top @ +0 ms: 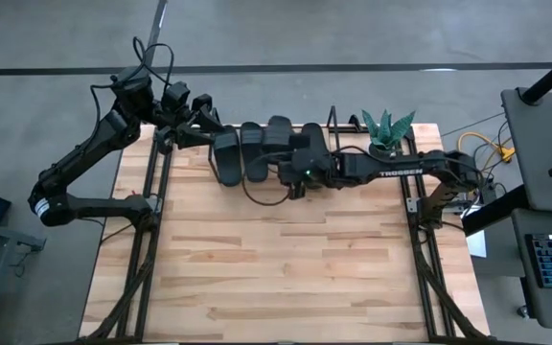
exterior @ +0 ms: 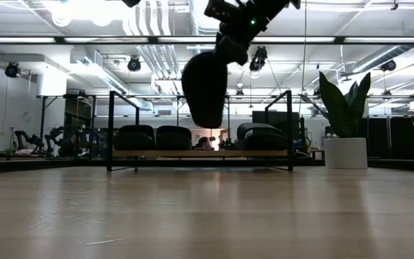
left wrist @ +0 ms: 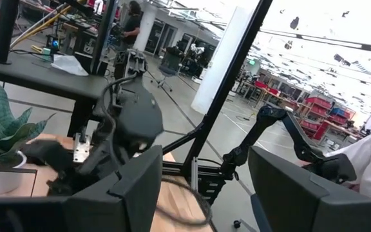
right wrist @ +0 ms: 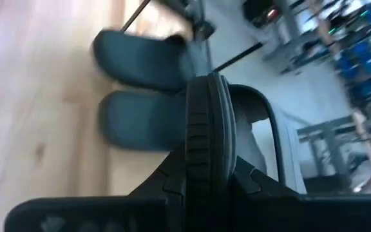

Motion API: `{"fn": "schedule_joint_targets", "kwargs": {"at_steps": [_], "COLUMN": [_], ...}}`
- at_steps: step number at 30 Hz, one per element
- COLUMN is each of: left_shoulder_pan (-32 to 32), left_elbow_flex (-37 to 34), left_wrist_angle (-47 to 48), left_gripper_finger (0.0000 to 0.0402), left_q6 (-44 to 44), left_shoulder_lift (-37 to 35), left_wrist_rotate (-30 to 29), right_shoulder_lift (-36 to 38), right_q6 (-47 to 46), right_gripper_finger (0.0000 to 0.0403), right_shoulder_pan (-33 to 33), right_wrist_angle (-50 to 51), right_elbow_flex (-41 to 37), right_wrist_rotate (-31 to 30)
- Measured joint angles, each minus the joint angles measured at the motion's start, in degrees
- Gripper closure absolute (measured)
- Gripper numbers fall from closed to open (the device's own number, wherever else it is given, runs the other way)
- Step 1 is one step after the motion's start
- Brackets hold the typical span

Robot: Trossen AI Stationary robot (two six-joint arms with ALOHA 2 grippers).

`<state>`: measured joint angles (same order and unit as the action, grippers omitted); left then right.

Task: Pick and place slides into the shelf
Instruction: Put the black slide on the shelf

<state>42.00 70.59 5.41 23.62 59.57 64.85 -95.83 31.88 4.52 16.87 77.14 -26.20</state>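
Slide, matte black w/ wide strap (exterior: 205,86): we log it clamped edge-on in right gripper (right wrist: 206,169), lifted to clear low wooden shelf w/ black wire ends (exterior: 200,153), prob. for the open slot. Left gripper (left wrist: 201,187) idles open at table's far-left corner.

The right gripper (right wrist: 208,183) pinched a slide's sole (right wrist: 208,129) edge-on, two more slides (right wrist: 143,59) at ten o'clock.

Large industrial lab or workshop hall: exposed silver ceiling ducts (exterior: 149,50), strip lighting, grey concrete floor (top: 56,38), red parts racks (left wrist: 314,106), other robot arms behind.
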Motion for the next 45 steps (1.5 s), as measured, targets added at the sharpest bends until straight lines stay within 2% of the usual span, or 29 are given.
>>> {"fn": "schedule_joint_targets", "kwargs": {"at_steps": [3, 10, 14, 18, 20, 23, 29, 33, 38, 45], "left_shoulder_pan": [0.0, 0.0, 0.0, 0.0, 0.0, 0.0, 0.0, 0.0, 0.0, 0.0], "left_elbow_flex": [-0.1, -0.1, -0.1, -0.1, -0.1, -0.1, -0.1, -0.1, -0.2, -0.2], "left_wrist_angle": [0.1, 0.1, 0.1, 0.1, 0.1, 0.1, 0.1, 0.1, 0.1, 0.2], "left_gripper_finger": [0.0187, 0.0187, 0.0187, 0.0187, 0.0187, 0.0187, 0.0187, 0.0187, 0.0187, 0.0187], "left_q6": [0.0, 0.0, 0.0, 0.0, 0.0, 0.0, 0.0, 0.0, 0.0, 0.0], "left_shoulder_lift": [0.0, 0.0, 0.0, 0.0, 0.0, 0.0, 0.1, 0.1, 0.1, 0.1], "left_wrist_rotate": [0.0, 0.5, 0.6, 0.6, 0.6, 1.0, 1.1, 1.1, 1.1, 1.2], "right_shoulder_lift": [0.0, 0.0, 0.0, 0.0, 0.0, 0.0, 0.0, 0.0, 0.0, 0.0], "right_q6": [1.6, -0.4, -2.4, -6.6, -11.7, -18.6, -27.3, -30.0, -29.7, -26.7], "right_gripper_finger": [0.0365, 0.0365, 0.0365, 0.0364, 0.035, 0.0306, 0.021, 0.0169, 0.0147, 0.0153], "right_shoulder_pan": [1.2, 5.6, 7.6, 8.2, 8.3, 8.3, 8.5, 8.6, 8.5, 8.5], "right_wrist_angle": [-2.4, -1.4, -1.4, -1.1, -1.2, -0.5, 1.5, 3.5, 3.8, 3.7], "right_elbow_flex": [-0.2, -3.2, -4.8, -6.4, -6.8, -6.9, -6.8, -6.7, -6.6, -5.6], "right_wrist_rotate": [2.2, 7.5, 13.4, 15.8, 16.2, 18.0, 23.9, 25.2, 25.3, 25.1]}}
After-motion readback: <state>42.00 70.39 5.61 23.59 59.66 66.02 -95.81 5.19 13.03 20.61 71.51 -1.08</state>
